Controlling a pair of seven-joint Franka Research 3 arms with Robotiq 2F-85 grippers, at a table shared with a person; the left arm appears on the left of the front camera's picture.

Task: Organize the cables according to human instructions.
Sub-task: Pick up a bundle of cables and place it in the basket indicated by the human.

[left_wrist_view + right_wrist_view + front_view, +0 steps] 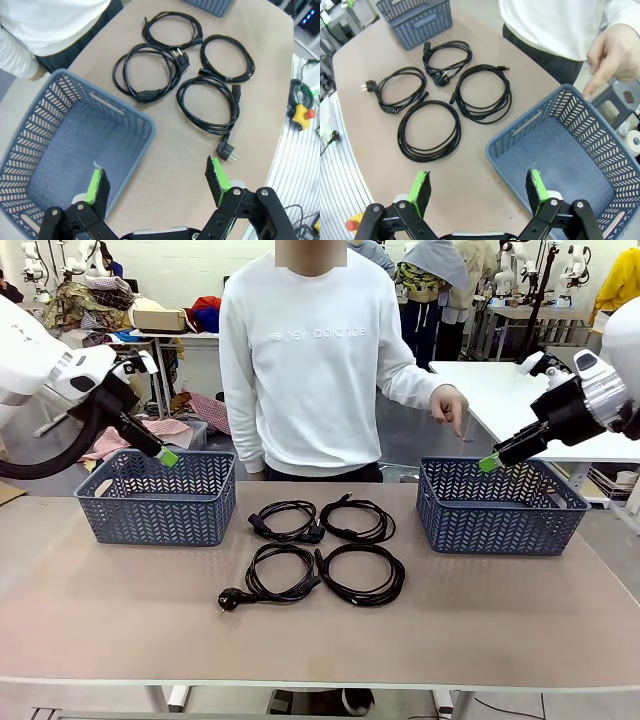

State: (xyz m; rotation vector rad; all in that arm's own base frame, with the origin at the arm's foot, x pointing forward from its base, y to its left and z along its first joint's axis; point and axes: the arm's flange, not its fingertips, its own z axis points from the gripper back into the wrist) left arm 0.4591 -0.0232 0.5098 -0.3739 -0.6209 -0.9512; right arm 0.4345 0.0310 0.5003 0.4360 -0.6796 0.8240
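Note:
Four black coiled cables lie in a square at the table's middle: back left (283,521), back right (357,520), front left (275,577) and front right (362,575). My left gripper (168,456) hangs open over the back rim of the left blue basket (150,515); in the left wrist view the left gripper (157,177) holds nothing, with the cables (210,105) beyond it. My right gripper (489,462) hangs open over the right blue basket (500,525), empty in the right wrist view (477,185). The person's hand (450,408) points a finger down toward the right basket (530,120).
Both baskets look empty inside. The person in a white sweatshirt (310,360) stands at the far edge between the baskets. Bare tabletop (320,640) spreads in front of the cables. A white table (500,390) stands behind at the right.

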